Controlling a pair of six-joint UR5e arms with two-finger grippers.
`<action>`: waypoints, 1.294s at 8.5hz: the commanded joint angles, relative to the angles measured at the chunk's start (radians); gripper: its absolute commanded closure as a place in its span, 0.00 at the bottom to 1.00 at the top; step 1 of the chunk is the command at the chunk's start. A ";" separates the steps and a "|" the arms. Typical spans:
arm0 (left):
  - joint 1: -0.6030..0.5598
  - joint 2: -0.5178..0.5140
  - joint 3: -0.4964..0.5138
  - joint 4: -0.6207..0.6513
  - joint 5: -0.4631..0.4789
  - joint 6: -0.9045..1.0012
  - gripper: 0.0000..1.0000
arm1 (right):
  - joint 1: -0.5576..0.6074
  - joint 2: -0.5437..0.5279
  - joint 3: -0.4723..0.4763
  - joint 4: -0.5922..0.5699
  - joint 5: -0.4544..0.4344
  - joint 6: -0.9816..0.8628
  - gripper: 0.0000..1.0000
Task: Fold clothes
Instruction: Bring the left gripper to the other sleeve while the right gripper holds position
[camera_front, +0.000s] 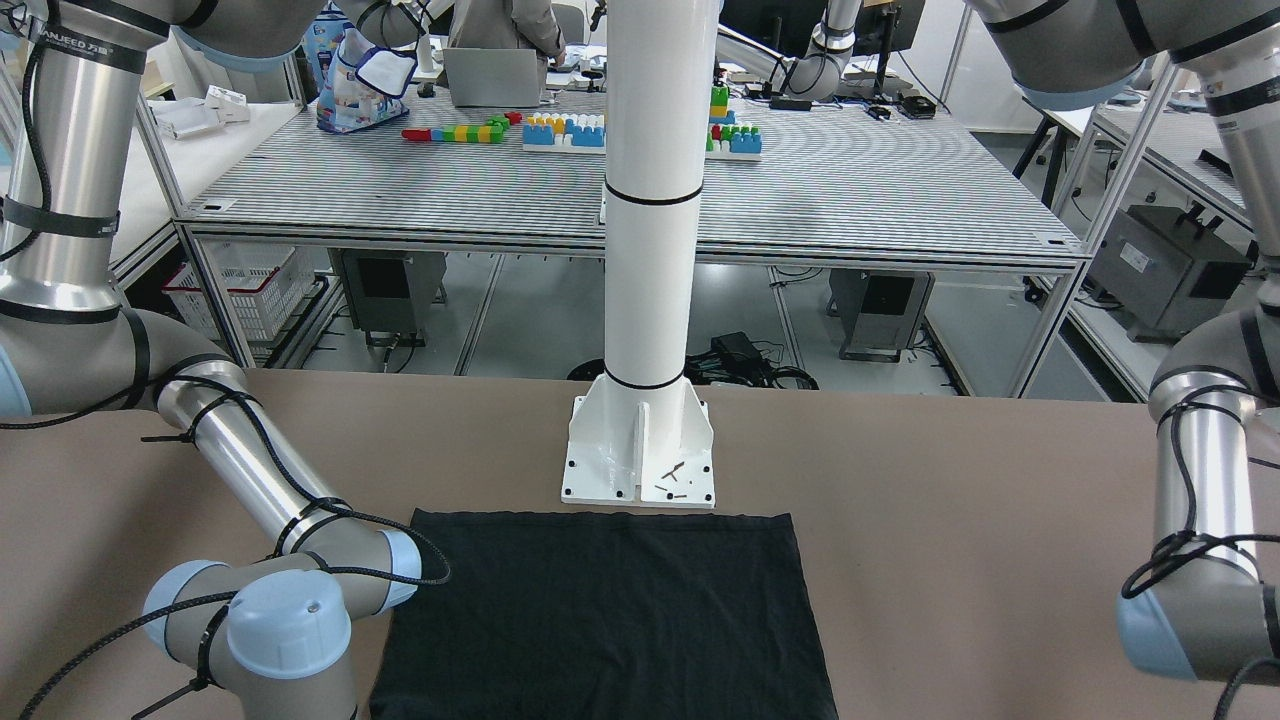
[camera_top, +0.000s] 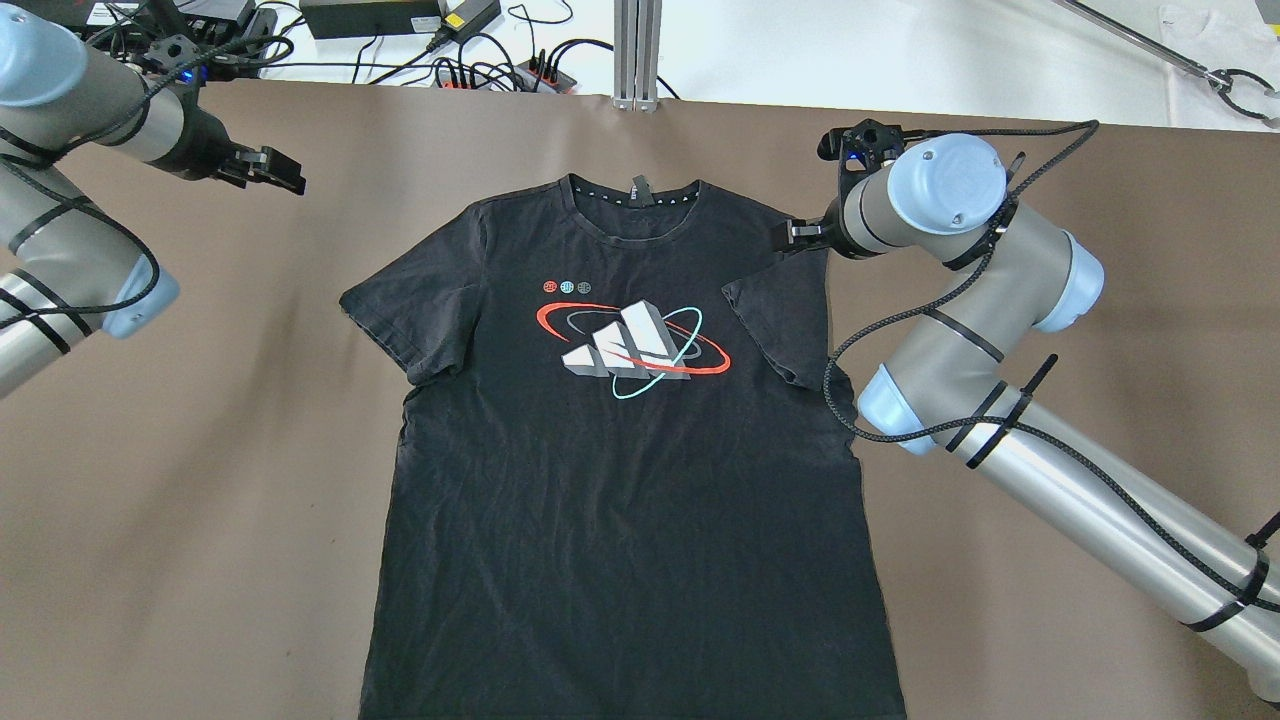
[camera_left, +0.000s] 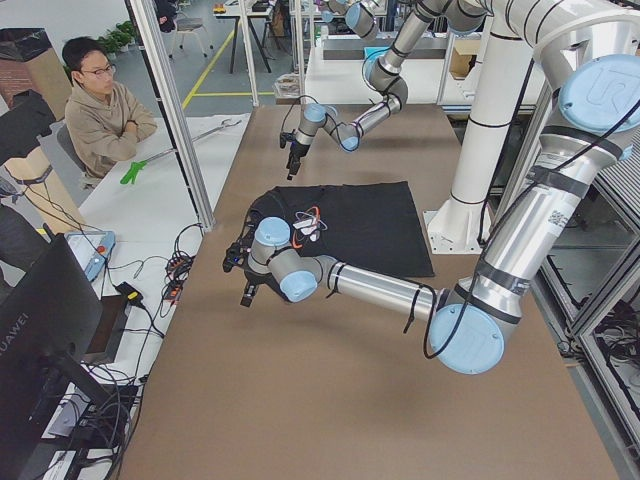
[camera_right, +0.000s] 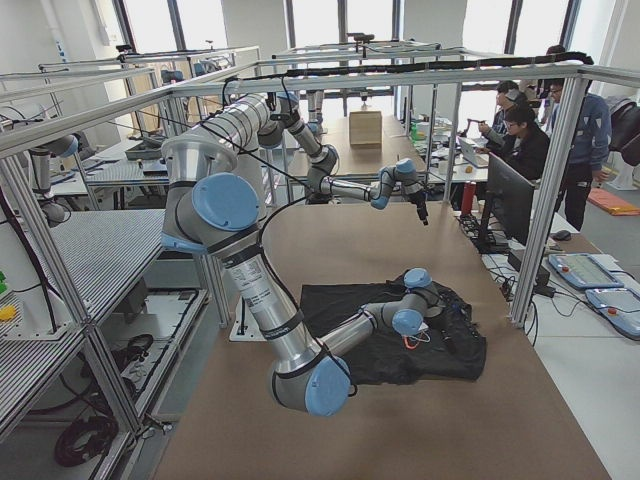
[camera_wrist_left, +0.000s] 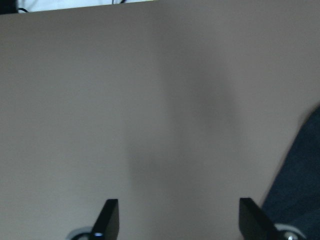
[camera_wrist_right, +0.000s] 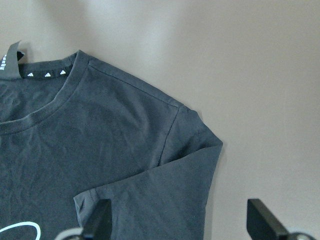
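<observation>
We hung our right hand (camera_top: 795, 236), fingers apart, above the black T-shirt's (camera_top: 620, 450) sleeve (camera_wrist_right: 165, 200), probably to pinch it; our left hand (camera_top: 283, 174) gaped nearby, off the cloth.

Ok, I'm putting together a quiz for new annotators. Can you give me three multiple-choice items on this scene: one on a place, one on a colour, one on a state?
1. Where is the right gripper?
A. At a sleeve of the T-shirt, near the shoulder
B. At the shirt's bottom hem
C. Beside the white pillar

2. What colour is the T-shirt's fabric?
A. White
B. Black
C. Red

3. How does the T-shirt lie?
A. Folded in half
B. Bunched in a heap
C. Spread flat, print up, one sleeve folded in

Answers:
1 A: the right wrist view looks straight onto that sleeve and shoulder seam.
2 B: every view shows black cloth; only the chest print has other colours.
3 C: the overhead view shows the whole front, collar and one sleeve laid out, the other sleeve folded in.
</observation>
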 joint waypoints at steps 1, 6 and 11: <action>0.055 -0.033 0.085 -0.048 -0.004 -0.054 0.26 | 0.008 -0.011 0.012 0.001 0.007 -0.003 0.05; 0.150 -0.016 0.093 -0.116 -0.005 -0.236 0.33 | 0.054 -0.019 0.017 -0.001 0.093 -0.006 0.05; 0.162 0.044 0.066 -0.198 -0.005 -0.296 0.47 | 0.054 -0.025 0.020 0.001 0.093 -0.029 0.05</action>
